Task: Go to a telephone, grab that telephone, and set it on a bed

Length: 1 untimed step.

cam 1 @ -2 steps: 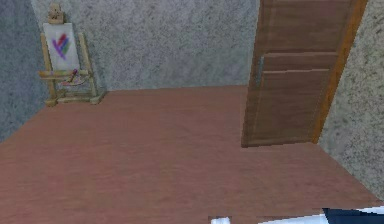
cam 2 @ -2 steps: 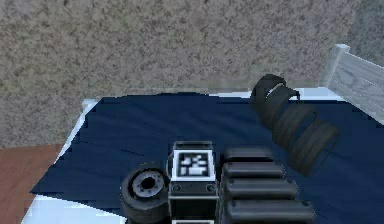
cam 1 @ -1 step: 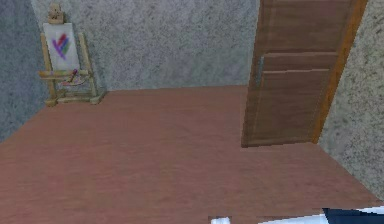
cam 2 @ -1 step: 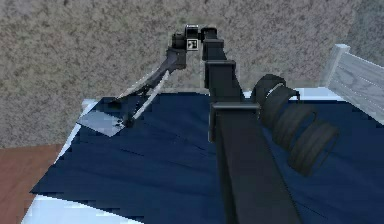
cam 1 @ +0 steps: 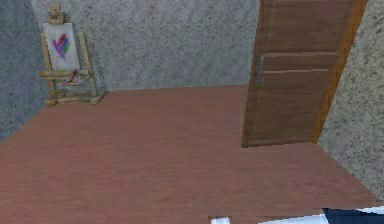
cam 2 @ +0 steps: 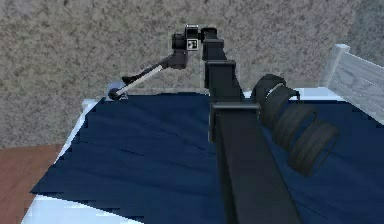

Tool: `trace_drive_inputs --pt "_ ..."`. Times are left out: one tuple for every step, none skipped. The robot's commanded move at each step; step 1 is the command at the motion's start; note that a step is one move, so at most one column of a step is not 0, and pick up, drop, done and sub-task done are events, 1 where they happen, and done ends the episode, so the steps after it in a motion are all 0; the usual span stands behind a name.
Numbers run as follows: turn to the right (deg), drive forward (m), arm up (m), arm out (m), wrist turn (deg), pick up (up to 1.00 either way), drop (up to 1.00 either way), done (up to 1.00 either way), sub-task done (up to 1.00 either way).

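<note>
In the arm side view my arm (cam 2: 235, 130) reaches out over a bed (cam 2: 150, 150) covered with a dark blue blanket. The gripper (cam 2: 122, 90) points toward the view's left, with its fingers ending near the bed's far edge by the speckled wall. A small bluish-grey blob (cam 2: 113, 94) sits right at the fingertips, too small to name. The blanket lies directly behind the gripper's far end, and I cannot tell whether it holds anything.
A white headboard (cam 2: 352, 70) stands at the bed's right end, and a dark ribbed cylinder (cam 2: 295, 122) lies beside the arm. The forward view has wood floor (cam 1: 150, 150), an easel with a heart painting (cam 1: 66, 62), a wooden door (cam 1: 295, 70), and the bed's corner (cam 1: 300, 217).
</note>
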Motion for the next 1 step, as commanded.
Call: trace_drive_inputs --pt "0.0 0.00 0.00 0.00 45.0 0.00 0.00 0.00 0.00"
